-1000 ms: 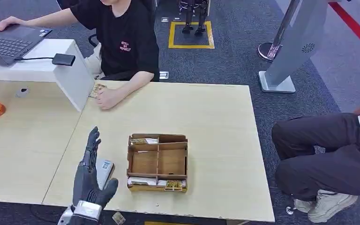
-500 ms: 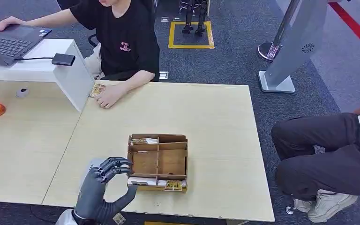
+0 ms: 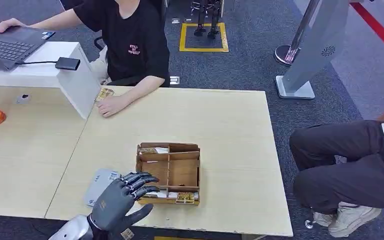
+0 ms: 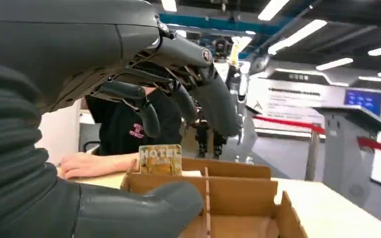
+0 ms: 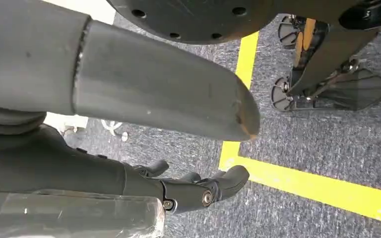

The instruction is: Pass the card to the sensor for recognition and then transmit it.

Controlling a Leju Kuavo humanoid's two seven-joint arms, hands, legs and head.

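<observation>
The robot's grey left hand [image 3: 122,199] hovers with empty, spread fingers at the near-left corner of the brown cardboard divider box [image 3: 169,173], where a gold hotel card [image 4: 160,159] stands upright. The right hand [image 5: 129,109] hangs empty, fingers apart, over carpet.

Straight beyond the left hand [image 3: 120,200], across the table [image 3: 230,130], a person in a black T-shirt [image 3: 130,45] sits, one hand on a laptop [image 3: 7,45]. Beyond the hand and to its left stands a white partition [image 3: 80,80] with a black adapter [image 3: 68,63] on top. Well to its right are a seated person's dark trousers [image 3: 345,160] and a grey kiosk [image 3: 315,50].
</observation>
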